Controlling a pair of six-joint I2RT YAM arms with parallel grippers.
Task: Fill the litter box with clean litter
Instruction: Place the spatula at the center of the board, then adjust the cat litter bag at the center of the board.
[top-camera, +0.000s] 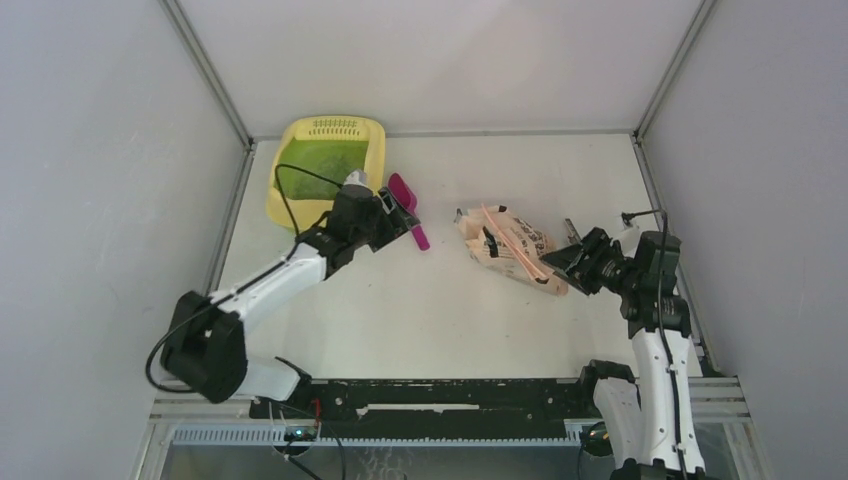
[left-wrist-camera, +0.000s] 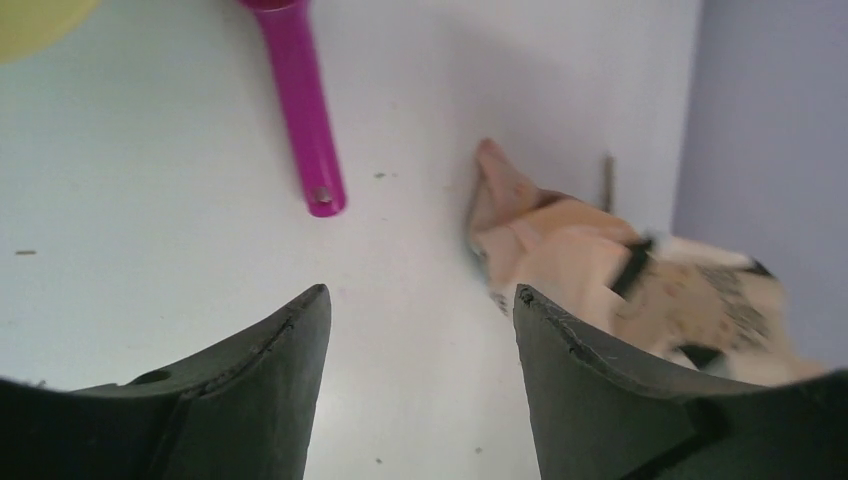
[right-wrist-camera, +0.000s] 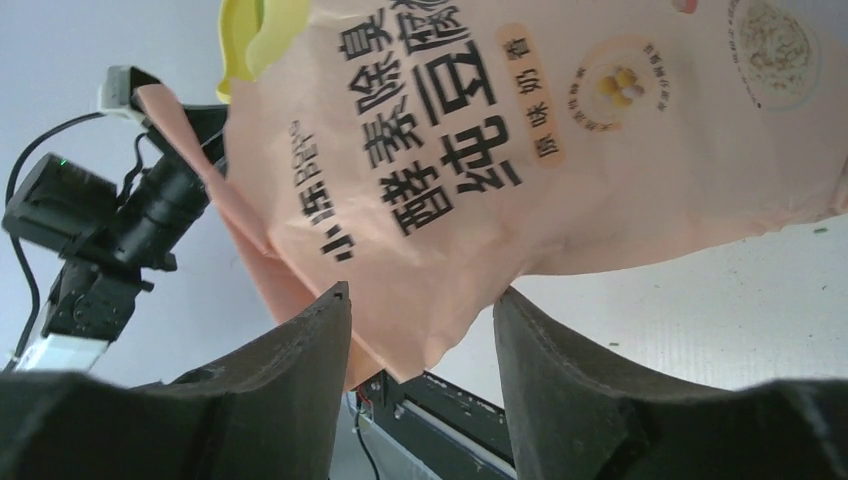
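1. Grey walls close in a white worktop (top-camera: 420, 320) on three sides, with both arm bases at its near edge.
2. The litter box (top-camera: 372, 130) sits in the far-left corner, its slotted grille toward the far edge.
3. Its inside shows mottled green. At this size I cannot tell whether that is the clean litter or the bare floor.
4. A magenta scoop (top-camera: 408, 208) lies just beside the box's right wall, handle (left-wrist-camera: 305, 120) pointing toward the near edge.
5. The left gripper (top-camera: 398, 212) hangs next to the scoop. In the left wrist view its fingers (left-wrist-camera: 290, 350) stand wide apart over bare worktop, with nothing between them.
6. A peach bag (top-camera: 510, 245) lies right of centre, well apart from the box.
7. The right gripper (top-camera: 562, 262) is at the bag's near-right end. In the right wrist view its fingers (right-wrist-camera: 310, 350) straddle a corner of the bag (right-wrist-camera: 560, 150), but I cannot tell whether they pinch it.
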